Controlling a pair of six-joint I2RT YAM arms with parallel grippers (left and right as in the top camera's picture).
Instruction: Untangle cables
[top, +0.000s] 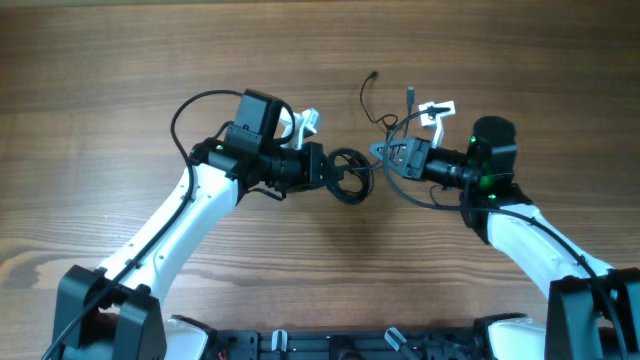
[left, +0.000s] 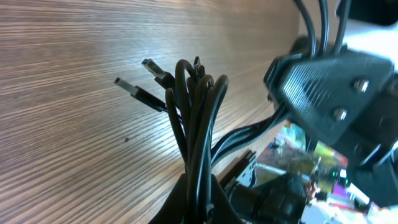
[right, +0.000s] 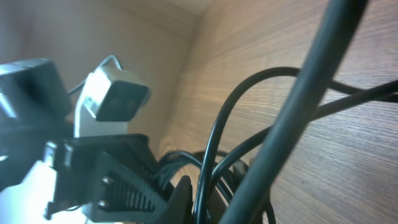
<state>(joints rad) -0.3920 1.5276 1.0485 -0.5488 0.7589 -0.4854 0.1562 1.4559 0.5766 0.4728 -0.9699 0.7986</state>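
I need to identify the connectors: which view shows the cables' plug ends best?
Left wrist: two metal plug ends stick out of the bundled cables, close and sharp. Overhead shows them only as tiny tips. Right wrist shows just blurred cable loops, no plugs.

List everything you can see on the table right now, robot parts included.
cables: several, exact count unclear, black, bunched in a loop between the two grippers
plugs: two seen, silver-tipped, sticking out of the bunch
table: one, light brown wood, under everything
left gripper: one, black, shut on the cables, centre
right gripper: one, black, shut on the cables, right of centre
arms: two, white and black, reaching in from both lower corners
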